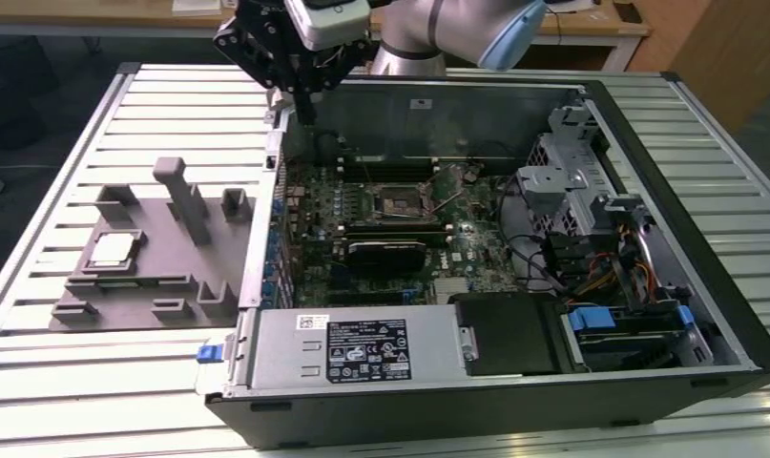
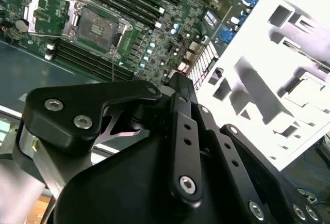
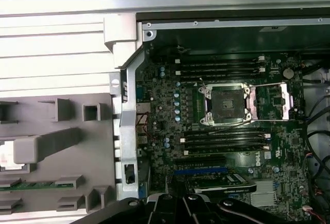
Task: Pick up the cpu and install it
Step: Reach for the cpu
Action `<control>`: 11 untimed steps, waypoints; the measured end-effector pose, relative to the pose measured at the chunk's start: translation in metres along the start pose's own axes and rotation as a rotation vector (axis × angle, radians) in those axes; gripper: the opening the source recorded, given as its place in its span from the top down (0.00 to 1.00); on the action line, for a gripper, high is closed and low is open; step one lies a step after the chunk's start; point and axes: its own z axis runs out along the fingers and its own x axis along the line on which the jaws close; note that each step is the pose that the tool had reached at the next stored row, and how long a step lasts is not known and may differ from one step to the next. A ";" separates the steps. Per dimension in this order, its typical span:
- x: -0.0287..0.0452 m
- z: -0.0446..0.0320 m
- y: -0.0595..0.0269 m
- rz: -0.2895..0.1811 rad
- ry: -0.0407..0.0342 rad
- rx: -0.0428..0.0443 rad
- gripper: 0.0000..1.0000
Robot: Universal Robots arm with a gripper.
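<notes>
Silver cpu (image 1: 111, 250) lies on the grey fixture (image 1: 168, 279), at the exterior view's left of the case (image 1: 487, 405). The gripper (image 1: 305, 114) hangs closed, empty, over the case's far wall. In the second wrist view the socket (image 2: 98, 28) is uncovered. In the first wrist view the cpu (image 3: 9, 156) sits partly behind a fixture post (image 3: 46, 144).

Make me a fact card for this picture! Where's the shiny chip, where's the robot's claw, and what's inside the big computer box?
cpu: lying on the grey fixture, outside the computer case, at the exterior view's left
gripper: above a corner of the computer case, apart from the cpu
socket: inside the computer case, no chip in it
computer case: open on top, on the slatted table
</notes>
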 end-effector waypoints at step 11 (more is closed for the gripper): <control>0.0145 -0.0005 -0.0011 0.000 -0.0039 -0.0003 0.89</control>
